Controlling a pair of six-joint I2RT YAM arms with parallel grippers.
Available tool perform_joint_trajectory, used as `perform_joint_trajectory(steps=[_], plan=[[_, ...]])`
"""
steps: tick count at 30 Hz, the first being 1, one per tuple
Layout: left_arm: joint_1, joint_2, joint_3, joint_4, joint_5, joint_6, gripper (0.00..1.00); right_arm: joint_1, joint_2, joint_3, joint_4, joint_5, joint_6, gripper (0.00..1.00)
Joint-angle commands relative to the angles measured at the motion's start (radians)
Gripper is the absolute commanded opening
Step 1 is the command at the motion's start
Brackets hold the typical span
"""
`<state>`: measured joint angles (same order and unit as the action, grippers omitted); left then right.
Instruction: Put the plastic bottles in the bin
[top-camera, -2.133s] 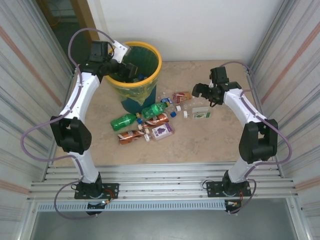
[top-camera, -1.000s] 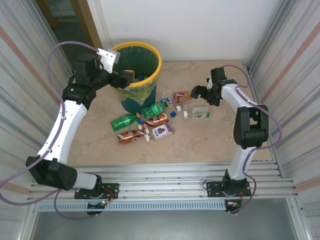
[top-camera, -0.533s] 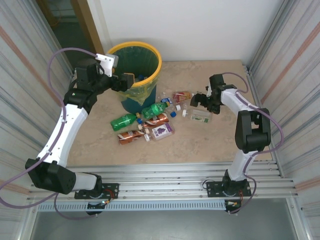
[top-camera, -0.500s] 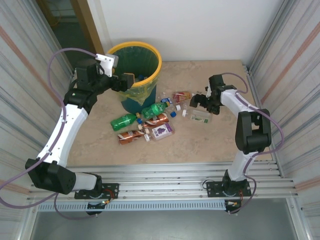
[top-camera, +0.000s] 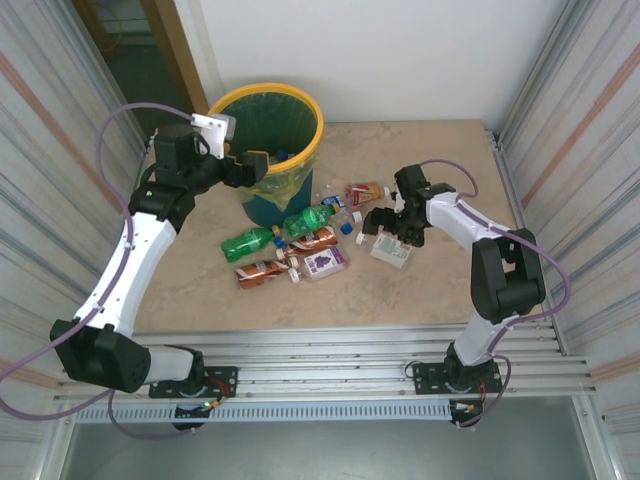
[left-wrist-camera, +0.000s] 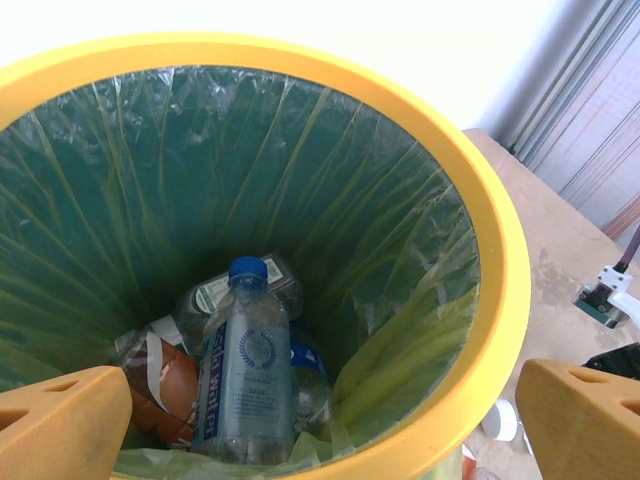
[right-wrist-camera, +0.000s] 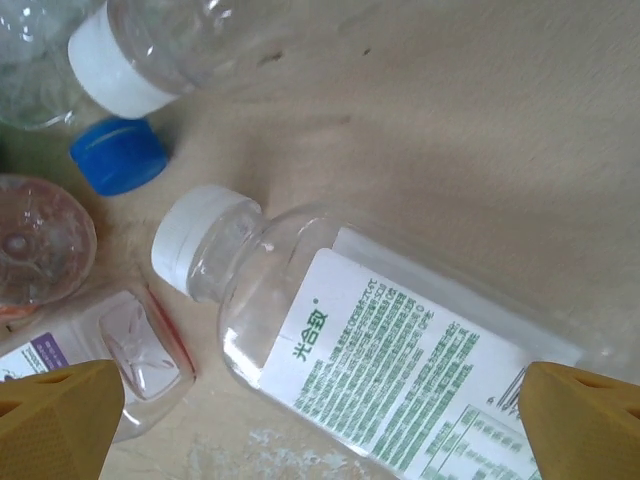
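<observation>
A: Right claw (right-wrist-camera: 320, 420) spread wide over a clear plastic bottle (right-wrist-camera: 300, 300), white cap, green-printed label, lying on the beige surface (right-wrist-camera: 450, 120).
B: Left claw (left-wrist-camera: 320, 425) gaping above the round yellow-rimmed bin (left-wrist-camera: 495, 270), a blue-capped clear bottle (left-wrist-camera: 245, 370) inside.

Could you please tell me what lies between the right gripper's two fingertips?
A clear white-capped bottle lying on the table, as the right wrist view shows.

1 overhead, 2 downward wrist close-ups
</observation>
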<state>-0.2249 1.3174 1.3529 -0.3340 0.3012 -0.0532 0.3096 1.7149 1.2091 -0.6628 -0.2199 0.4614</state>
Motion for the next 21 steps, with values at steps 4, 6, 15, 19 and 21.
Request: perform_joint_trajectory(steps=[4, 6, 15, 19, 21], plan=[[-0.010, -0.042, -0.019, 0.033, -0.023, -0.011, 0.99, 0.049, -0.073, -0.018, -0.059, 0.076, 0.026, 0.99], [-0.010, -0.041, -0.021, 0.036, -0.021, -0.013, 0.99, 0.051, -0.080, -0.012, -0.074, 0.114, 0.009, 0.99], [-0.010, -0.050, -0.035, 0.043, -0.014, -0.021, 0.99, 0.022, -0.054, 0.026, -0.045, 0.172, -0.138, 0.98], [-0.010, -0.058, -0.039, 0.038, -0.022, -0.017, 0.99, -0.026, -0.003, 0.033, 0.006, 0.117, -0.175, 0.98], [-0.009, -0.059, -0.038, 0.034, -0.026, -0.013, 0.99, -0.046, 0.021, 0.035, 0.029, 0.092, -0.189, 0.98]])
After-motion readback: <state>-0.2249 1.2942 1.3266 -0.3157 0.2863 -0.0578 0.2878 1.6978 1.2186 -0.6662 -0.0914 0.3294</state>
